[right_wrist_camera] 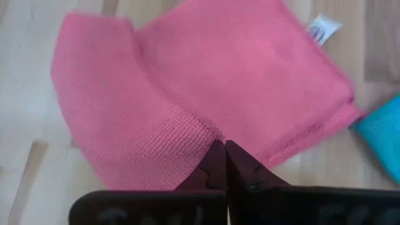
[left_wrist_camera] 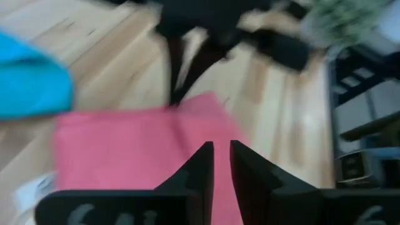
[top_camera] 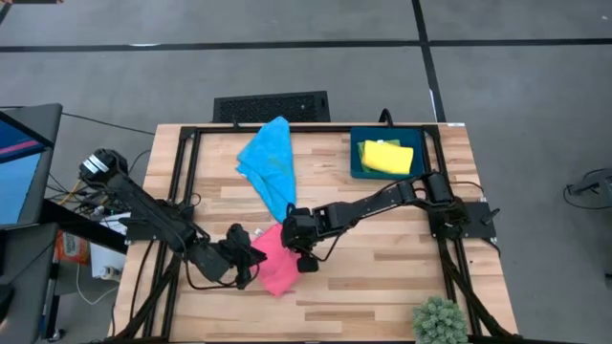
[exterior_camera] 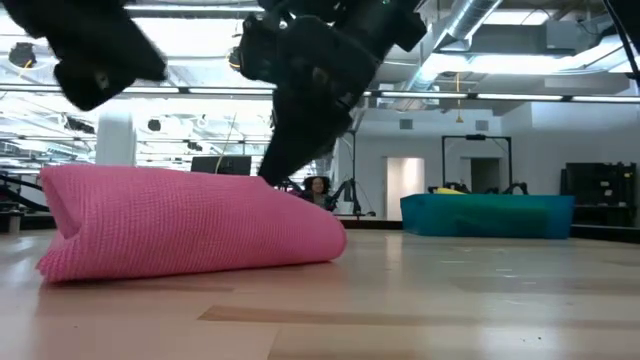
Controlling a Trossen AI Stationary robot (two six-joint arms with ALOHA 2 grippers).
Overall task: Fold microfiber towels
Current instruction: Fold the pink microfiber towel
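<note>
High view: wooden counter (top_camera: pixel 382 277) with both arms reaching to its middle front. Pink towel (top_camera: pixel 276 260) lies folded there, between the two pincers. Left pincer (top_camera: pixel 251 260) sits at the towel's left edge. Right pincer (top_camera: pixel 304 256) sits at its right edge, up near the blue towel's lower tip.

Blue towel (top_camera: pixel 270 161) lies crumpled at the back middle of the counter, trailing down toward the pink one. Yellow towel (top_camera: pixel 386 156) sits folded in a dark blue tray (top_camera: pixel 356 153) at the back right. A sliver of green shows under the yellow, too small to say more. Small green plant (top_camera: pixel 440 320) at the front right corner.

Right wrist view: right pincer (right_wrist_camera: pixel 219 150) has its fingers pressed together, tips pinching a raised ridge of the pink towel (right_wrist_camera: pixel 206 87) where one layer laps over another. White tag (right_wrist_camera: pixel 322 28) at one towel corner. Blue towel (right_wrist_camera: pixel 381 134) edge just beside the pink.

Left wrist view: left pincer (left_wrist_camera: pixel 222 150) shows a thin gap between the fingers, over the pink towel (left_wrist_camera: pixel 125 144). Blurred, but no cloth is caught between them. Blue towel (left_wrist_camera: pixel 31 75) off to one side.

Low view: pink towel (exterior_camera: pixel 190 225) sits as a thick folded roll on the counter, dark arm parts above it. Tray (exterior_camera: pixel 490 215) far behind.
</note>
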